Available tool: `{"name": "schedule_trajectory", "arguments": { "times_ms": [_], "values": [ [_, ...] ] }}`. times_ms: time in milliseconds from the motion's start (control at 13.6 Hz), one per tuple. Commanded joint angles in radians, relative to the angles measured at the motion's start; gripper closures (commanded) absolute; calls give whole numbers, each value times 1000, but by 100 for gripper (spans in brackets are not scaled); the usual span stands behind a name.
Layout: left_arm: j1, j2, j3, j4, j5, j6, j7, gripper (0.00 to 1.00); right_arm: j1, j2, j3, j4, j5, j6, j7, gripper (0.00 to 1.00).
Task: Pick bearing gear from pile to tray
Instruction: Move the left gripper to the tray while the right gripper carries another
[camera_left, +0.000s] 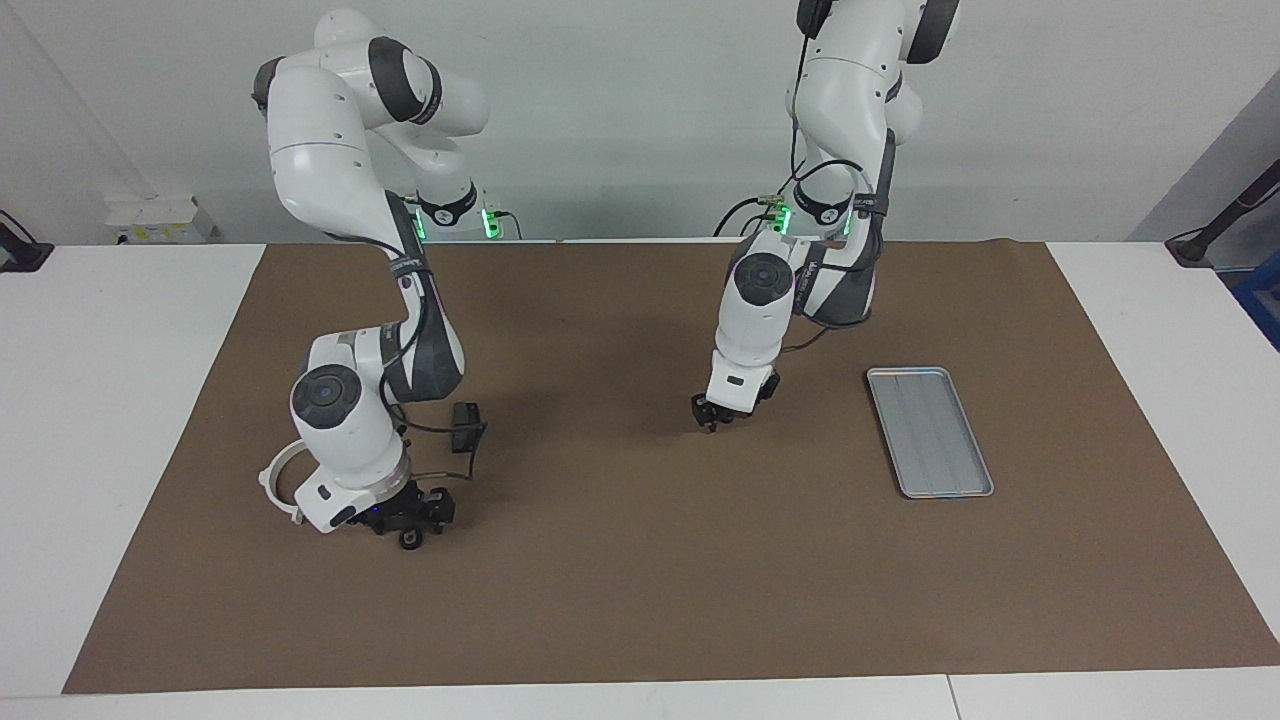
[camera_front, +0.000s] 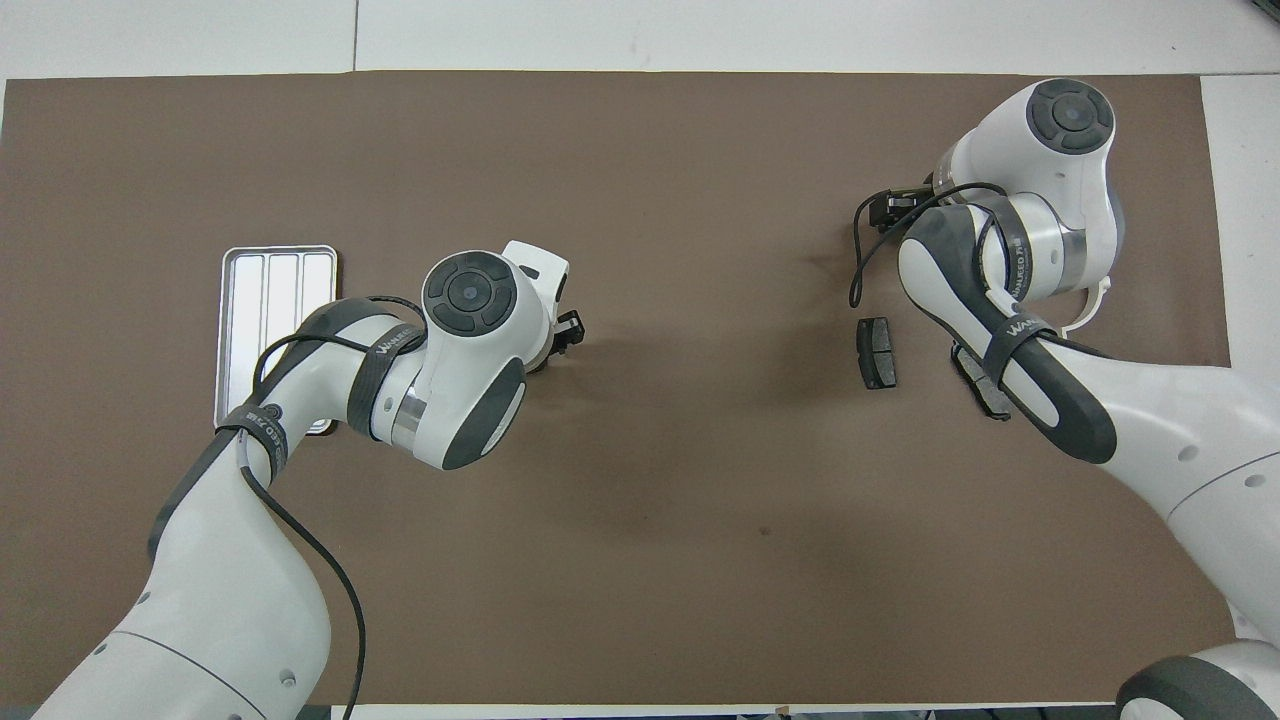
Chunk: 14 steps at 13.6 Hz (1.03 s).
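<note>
The pile lies at the right arm's end of the mat. It has a white half-ring bracket, also in the overhead view, and two dark brake-pad plates, the second partly under the arm. My right gripper is down at the mat beside the bracket, with a tiny black round piece right at its tip. From overhead the hand hides it. My left gripper is open and empty, low over the middle of the mat. The silver tray lies empty at the left arm's end.
A brown mat covers the table, with white table surface showing past both ends. The left arm's elbow hangs over the tray's nearer corner in the overhead view.
</note>
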Motion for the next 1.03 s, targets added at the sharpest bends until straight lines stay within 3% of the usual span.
{"name": "schedule_trajectory", "arguments": {
  "times_ms": [0, 73, 220, 367, 440, 660, 806, 953],
  "values": [
    [-12, -13, 7, -37, 25, 31, -25, 31, -17, 1, 11, -18, -18, 48, 28, 23],
    [-13, -13, 7, -40, 25, 31, -25, 33, -17, 1, 11, -20, -18, 48, 42, 31],
    [-15, -13, 7, -40, 25, 33, -26, 36, -17, 1, 11, -20, -18, 48, 46, 55],
    [-15, -13, 7, -40, 25, 37, -26, 44, -17, 1, 11, -20, -15, 48, 46, 94],
    [-17, -13, 7, -43, 25, 39, -28, 52, -17, 1, 11, -21, -15, 47, 46, 100],
    [-15, -13, 9, -32, 25, 23, -33, 95, -17, -2, 11, -18, -16, 25, 45, 100],
    [-1, -30, 15, 9, 28, -50, 2, 96, -14, -20, 13, -6, -24, -25, 39, 100],
    [78, -120, 13, 14, 28, -146, 139, 99, 0, -71, 20, 37, -23, -164, 33, 100]
  ]
}}
